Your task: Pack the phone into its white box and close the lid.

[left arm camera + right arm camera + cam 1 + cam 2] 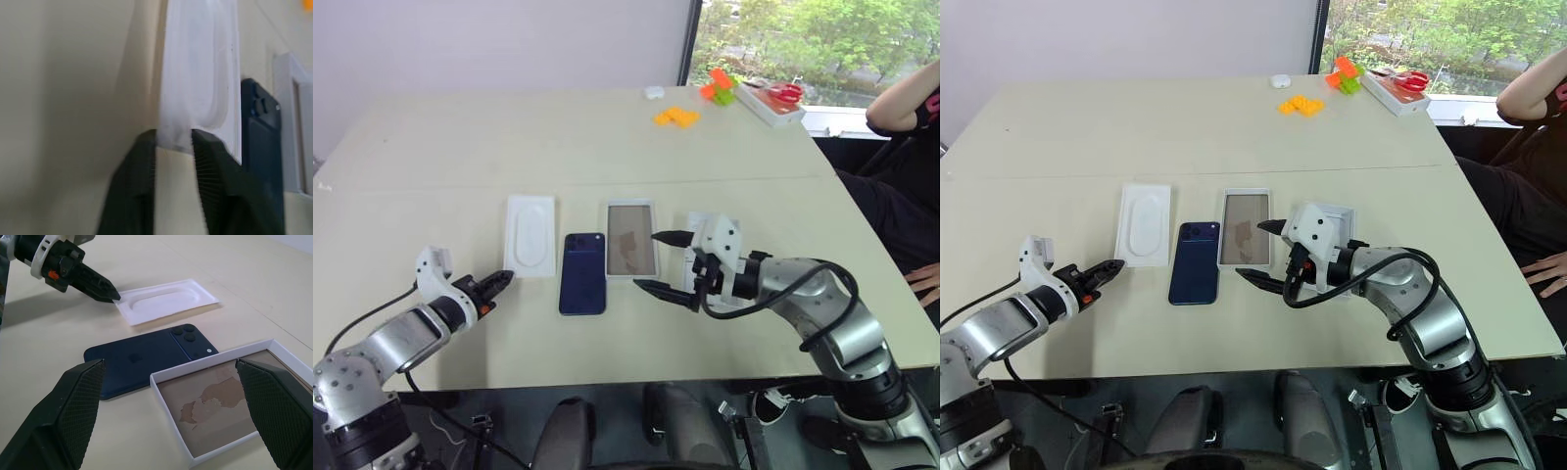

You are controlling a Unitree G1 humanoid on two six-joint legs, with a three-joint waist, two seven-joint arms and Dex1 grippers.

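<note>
Head views: the phone (582,273) lies flat on the table (440,166) with its long axis running toward twelve o'clock, camera cluster at the far end. The thin white tray (530,235) is just beside it at nine o'clock, the white box (631,239) just beside it at three. The right gripper (662,263) hangs spread wide and empty over the box's near right corner, so the phone lies at about nine o'clock from it, with the box between. The left gripper (499,282) sits at nine o'clock of the phone, closing on the tray's near edge — it looks a shade nearer to the phone.

Left wrist view: the two fingers (142,161) stand nearly together, pointing along the tray, the phone parallel just beyond it.

Right wrist view: between the wide-apart fingers (78,401) lie the box's open brownish floor and, beyond it, the phone broadside — a reach across the box, I judge, would meet its long edge.
</note>
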